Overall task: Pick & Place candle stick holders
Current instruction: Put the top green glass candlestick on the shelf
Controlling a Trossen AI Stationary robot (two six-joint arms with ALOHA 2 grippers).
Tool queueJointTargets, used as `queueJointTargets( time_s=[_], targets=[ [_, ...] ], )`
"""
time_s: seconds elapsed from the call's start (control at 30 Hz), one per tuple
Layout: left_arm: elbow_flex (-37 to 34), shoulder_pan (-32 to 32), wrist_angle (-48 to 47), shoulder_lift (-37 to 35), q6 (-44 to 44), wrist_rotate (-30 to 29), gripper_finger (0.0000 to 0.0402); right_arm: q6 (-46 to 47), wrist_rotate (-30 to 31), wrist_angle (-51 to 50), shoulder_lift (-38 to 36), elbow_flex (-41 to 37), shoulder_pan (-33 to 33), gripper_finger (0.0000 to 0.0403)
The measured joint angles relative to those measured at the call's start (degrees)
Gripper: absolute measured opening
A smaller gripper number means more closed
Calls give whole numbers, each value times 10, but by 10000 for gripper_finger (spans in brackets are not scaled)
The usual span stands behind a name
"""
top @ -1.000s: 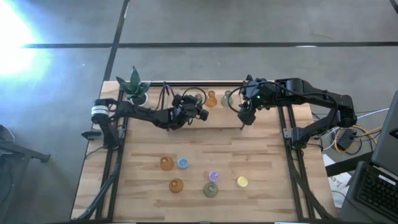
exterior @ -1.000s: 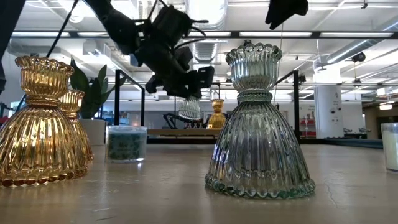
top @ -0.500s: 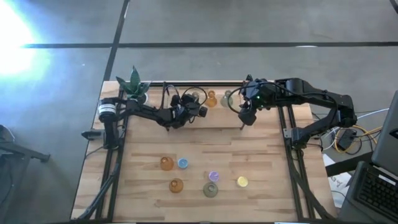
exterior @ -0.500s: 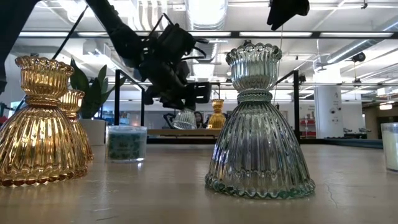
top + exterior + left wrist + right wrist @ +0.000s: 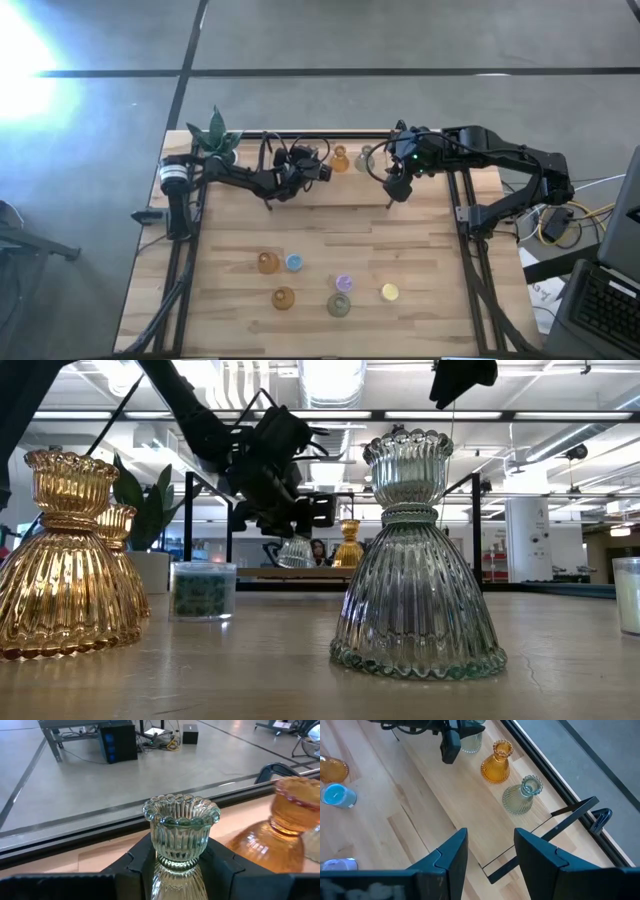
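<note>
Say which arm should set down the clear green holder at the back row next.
Left. The left tool already grips the clear green holder by its neck, beside the amber holder at the table's far edge. The right tool is open and empty, off by another green holder.

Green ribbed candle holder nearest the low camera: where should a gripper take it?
The green holder stands upright. It is probably best gripped at its narrow neck, from above: the skirt flares wide, and the fluted cup would catch a slip.
</note>
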Motion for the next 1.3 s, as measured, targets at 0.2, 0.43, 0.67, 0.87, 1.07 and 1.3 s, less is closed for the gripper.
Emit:
queueJointTargets(
  time_s=[0.2,0.43,0.67,0.87,1.07,1.3],
  targets=[
    [-5,9,1,2,-12,12,135,2,0,0,0,0,0,146],
    [-6,9,-2,7,-16,28,140,2,0,1,0,0,0,146],
    [-7,9,-2,7,-17,32,147,2,0,2,0,-1,0,144],
    [-7,8,0,7,-19,43,149,2,0,2,0,-1,0,137],
    [-7,8,0,6,-22,44,149,2,-1,2,0,-1,0,141],
    [-7,7,0,5,-30,48,149,2,-1,2,0,-1,0,145]
  ],
)
